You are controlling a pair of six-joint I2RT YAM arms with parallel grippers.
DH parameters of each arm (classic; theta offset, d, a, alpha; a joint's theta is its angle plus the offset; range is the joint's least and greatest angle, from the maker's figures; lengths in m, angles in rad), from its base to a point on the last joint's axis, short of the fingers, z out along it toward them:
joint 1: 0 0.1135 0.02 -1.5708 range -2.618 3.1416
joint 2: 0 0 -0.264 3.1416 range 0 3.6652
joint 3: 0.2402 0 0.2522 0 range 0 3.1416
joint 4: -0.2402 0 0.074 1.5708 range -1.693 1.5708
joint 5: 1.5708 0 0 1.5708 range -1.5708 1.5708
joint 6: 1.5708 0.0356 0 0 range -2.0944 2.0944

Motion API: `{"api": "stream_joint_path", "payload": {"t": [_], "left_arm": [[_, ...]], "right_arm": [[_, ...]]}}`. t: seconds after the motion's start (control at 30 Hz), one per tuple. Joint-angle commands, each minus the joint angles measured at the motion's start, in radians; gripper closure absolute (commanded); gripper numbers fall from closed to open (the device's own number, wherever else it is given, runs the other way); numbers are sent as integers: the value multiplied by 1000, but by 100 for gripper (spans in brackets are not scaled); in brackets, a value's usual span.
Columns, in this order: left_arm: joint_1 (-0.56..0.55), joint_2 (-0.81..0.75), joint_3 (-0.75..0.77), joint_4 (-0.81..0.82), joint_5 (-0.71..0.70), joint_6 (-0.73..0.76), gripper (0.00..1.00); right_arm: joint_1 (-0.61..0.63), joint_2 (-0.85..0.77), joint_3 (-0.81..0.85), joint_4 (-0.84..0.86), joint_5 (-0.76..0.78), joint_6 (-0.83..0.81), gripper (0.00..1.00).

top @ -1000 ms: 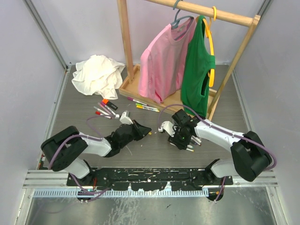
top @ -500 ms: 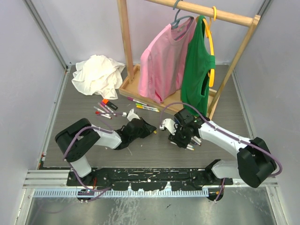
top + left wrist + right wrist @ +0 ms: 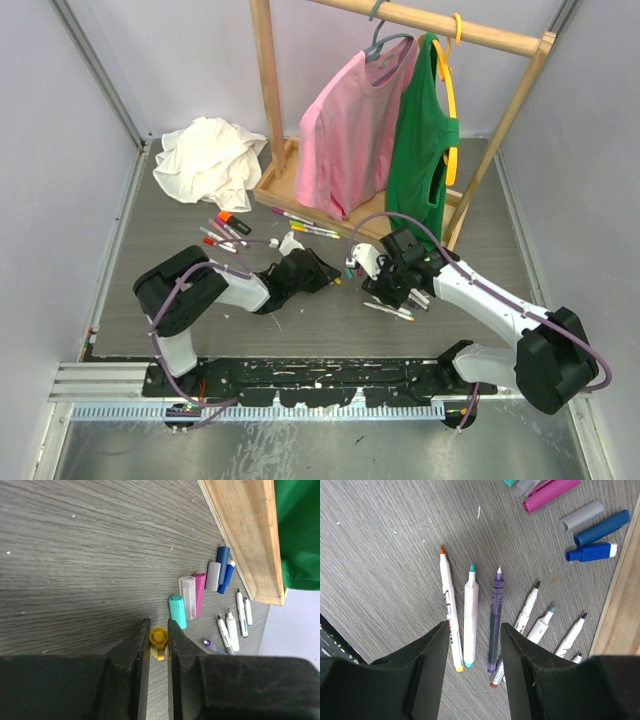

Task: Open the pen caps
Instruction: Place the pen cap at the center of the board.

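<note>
Between the fingers of my left end effector (image 3: 159, 630) a yellow cap (image 3: 158, 640) is pinched; my right end effector (image 3: 473, 630) hangs half open, empty, above uncapped pens (image 3: 471, 610).

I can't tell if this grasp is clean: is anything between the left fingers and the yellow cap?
Nothing visible. The yellow cap sits directly between the left fingers. The nearest other thing, a teal cap, lies beyond the fingertips, apart from it.
</note>
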Motion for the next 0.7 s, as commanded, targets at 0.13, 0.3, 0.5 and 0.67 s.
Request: {"api": "stream_joint_path", "payload": {"t": [0.13, 0.3, 0.5, 0.67], "left_arm": [[-4, 26, 31, 4, 20, -28, 76], [-5, 16, 33, -45, 10, -26, 71], [-5, -11, 28, -99, -6, -17, 70], [-5, -58, 14, -110, -11, 10, 68]], "right_arm": [[-6, -27, 17, 38, 23, 14, 49], [-7, -27, 17, 40, 25, 14, 49], [-8, -27, 17, 42, 26, 16, 49], [-9, -31, 19, 44, 26, 17, 49]]}}
